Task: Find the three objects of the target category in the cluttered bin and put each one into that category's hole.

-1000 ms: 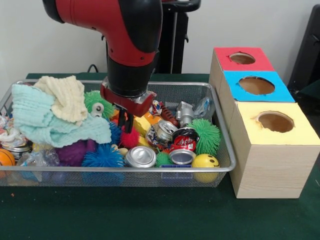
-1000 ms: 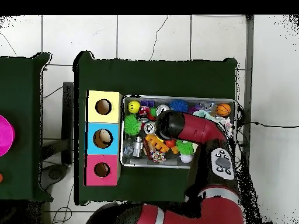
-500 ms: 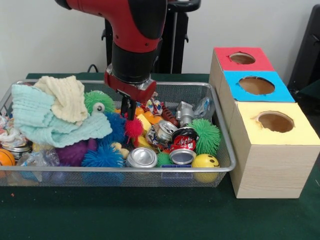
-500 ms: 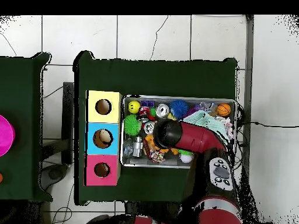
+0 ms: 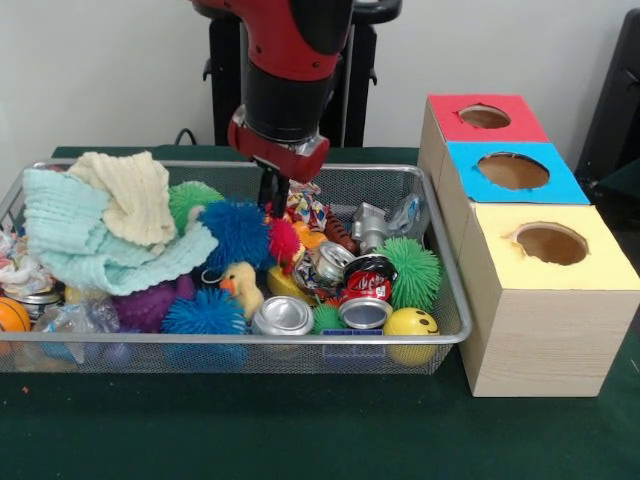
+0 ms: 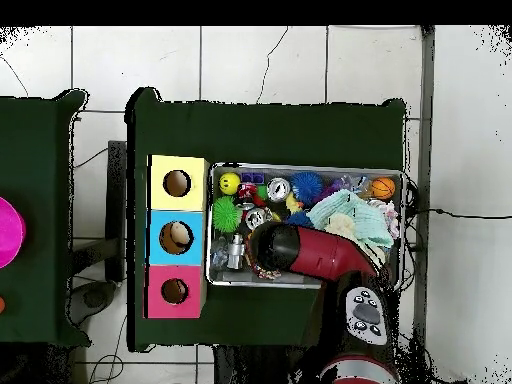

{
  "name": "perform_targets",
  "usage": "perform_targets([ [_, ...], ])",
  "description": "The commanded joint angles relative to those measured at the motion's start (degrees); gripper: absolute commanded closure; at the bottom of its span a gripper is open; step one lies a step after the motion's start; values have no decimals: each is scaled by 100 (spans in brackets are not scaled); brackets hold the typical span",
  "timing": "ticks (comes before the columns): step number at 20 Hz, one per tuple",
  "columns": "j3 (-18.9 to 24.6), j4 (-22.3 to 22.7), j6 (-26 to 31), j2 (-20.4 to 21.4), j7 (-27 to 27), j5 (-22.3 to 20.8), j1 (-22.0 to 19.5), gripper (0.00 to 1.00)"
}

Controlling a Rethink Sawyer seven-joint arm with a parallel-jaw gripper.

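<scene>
My gripper (image 5: 275,205) hangs over the middle of the wire basket (image 5: 440,335), its fingers close together and shut on the top of a small red spiky ball (image 5: 284,241). The ball is lifted just above the clutter, beside a blue spiky ball (image 5: 238,232). At the right stand three boxes, each with a hole: red (image 5: 485,117), blue (image 5: 513,170) and yellow (image 5: 552,243). In the overhead view the arm's end (image 6: 268,245) hides the gripper and the ball.
The basket also holds a green spiky ball (image 5: 412,270), a yellow smiley ball (image 5: 411,325), crushed cans (image 5: 281,314), a rubber duck (image 5: 240,285), a purple spiky ball (image 5: 145,305) and knitted cloths (image 5: 100,235) at the left.
My gripper has risen and shifted right toward the boxes, carrying the red spiky ball up out of the pile. The rubber duck and the blue spiky ball now show.
</scene>
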State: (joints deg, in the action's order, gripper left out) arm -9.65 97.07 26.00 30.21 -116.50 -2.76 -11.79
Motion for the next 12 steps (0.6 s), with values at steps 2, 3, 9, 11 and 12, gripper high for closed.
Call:
perform_targets([
  [2,126,464,45,104,-1218,383,170,100],
  [3,104,441,71,96,-1207,394,192,100],
  [9,97,429,-33,32,-1168,455,193,100],
  [11,105,446,-74,20,-1149,477,182,100],
  [12,98,440,-84,10,-1137,481,182,100],
])
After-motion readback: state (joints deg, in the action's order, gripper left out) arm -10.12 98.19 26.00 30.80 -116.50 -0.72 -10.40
